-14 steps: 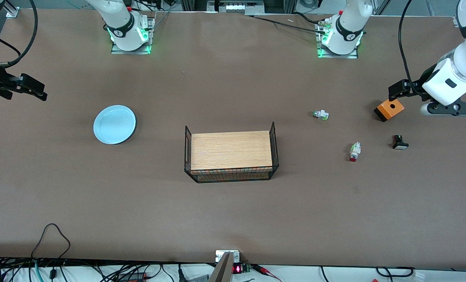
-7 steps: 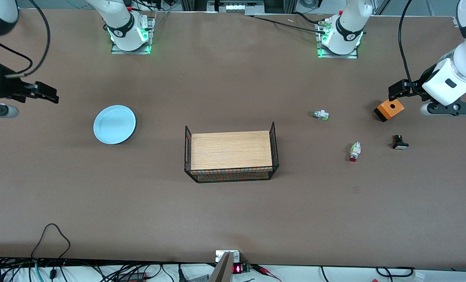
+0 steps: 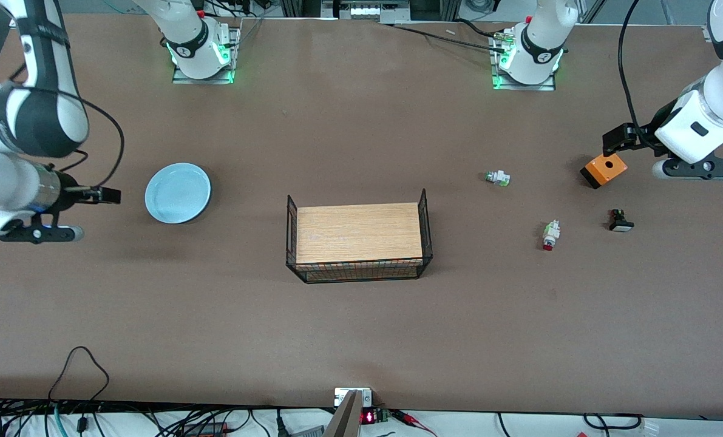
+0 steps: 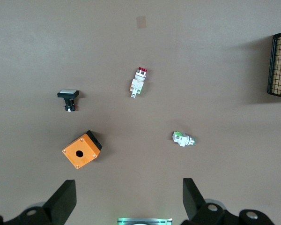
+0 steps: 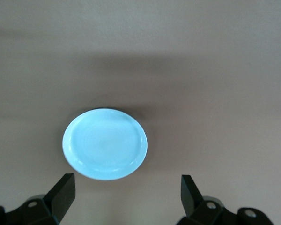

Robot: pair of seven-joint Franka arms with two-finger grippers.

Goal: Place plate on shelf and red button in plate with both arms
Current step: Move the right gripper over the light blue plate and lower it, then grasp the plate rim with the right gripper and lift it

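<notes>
**Nothing picked up yet, both arms at the table ends**

Brown tabletop (image 3: pixel 361 328), matte, runs the full width, robot bases along the top edge of the front view. Neither task thing has been lifted, so by my reading the whole job is left: grasp, carry and set down for both.

Plate (image 3: pixel 178 193) lies flat on the table toward the right arm's end, apart from everything else. Right gripper (image 3: pixel 103 195) hangs just beside it, fingers spread wide and holding nothing; right wrist view shows the plate (image 5: pixel 105 144) ahead of the two fingertips (image 5: pixel 62 192) and left of their middle, well below them.

Red button (image 3: pixel 550 235) lies on its side toward the left arm's end, red cap pointing toward the front camera. Left gripper (image 3: pixel 617 138) is over the table's end by the orange box (image 3: pixel 604 170), fingers spread, empty. This arm waits.

Wire basket with a wooden board (image 3: pixel 359 241) sits mid-table between the two groups, probably the drop spot, though that is a guess.

Clutter near the red button: green-tipped switch (image 3: pixel 498 178) farther from the front camera, black-and-white button (image 3: pixel 620 221) beside it, toward the table's end. All three stand apart, so the approach looks open. Orange box is nearest the left gripper and the likeliest thing to be brushed on the way
</notes>
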